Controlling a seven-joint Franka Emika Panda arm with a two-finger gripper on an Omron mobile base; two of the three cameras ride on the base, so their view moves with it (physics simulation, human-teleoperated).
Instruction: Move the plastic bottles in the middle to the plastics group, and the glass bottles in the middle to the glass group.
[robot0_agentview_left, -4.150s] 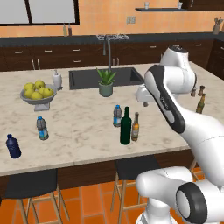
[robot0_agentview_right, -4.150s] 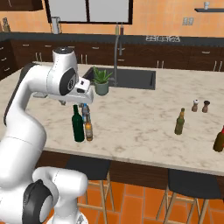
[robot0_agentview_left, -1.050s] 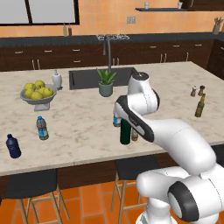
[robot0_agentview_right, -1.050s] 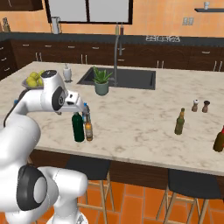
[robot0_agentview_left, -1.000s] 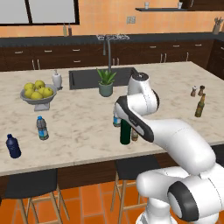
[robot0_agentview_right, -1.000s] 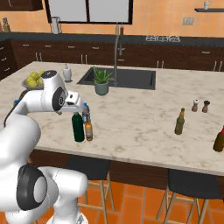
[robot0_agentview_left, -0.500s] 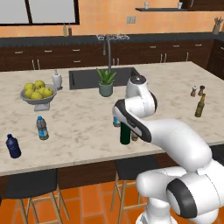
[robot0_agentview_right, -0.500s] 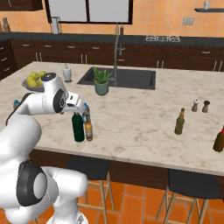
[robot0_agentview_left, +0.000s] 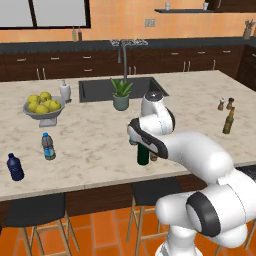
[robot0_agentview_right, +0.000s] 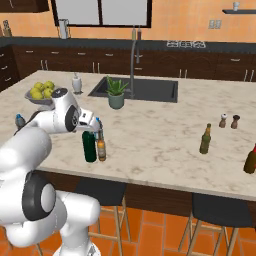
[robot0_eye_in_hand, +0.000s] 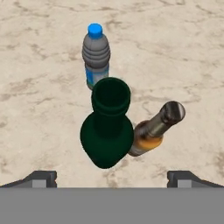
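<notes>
Hand view: tool (robot0_eye_in_hand: 112, 177) hanging wide open, now lowering over green wine bottle (robot0_eye_in_hand: 107, 131); beer bottle (robot0_eye_in_hand: 154, 131) close beside it, water bottle (robot0_eye_in_hand: 96, 54) just beyond, mid tabletop (robot0_agentview_left: 95, 142) near front edge. Nothing gripped; sorting not started.

A dark green wine bottle (robot0_agentview_right: 89, 147) is stood close to an amber beer bottle (robot0_agentview_right: 101, 148); the gripper (robot0_agentview_right: 94, 126) is held just above them.

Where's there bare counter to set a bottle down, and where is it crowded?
Bare marble lies between the fruit bowl and the green wine bottle, and between that middle cluster and the olive-brown bottle. Crowded: wine bottle, beer bottle and water bottle stand close together.
</notes>
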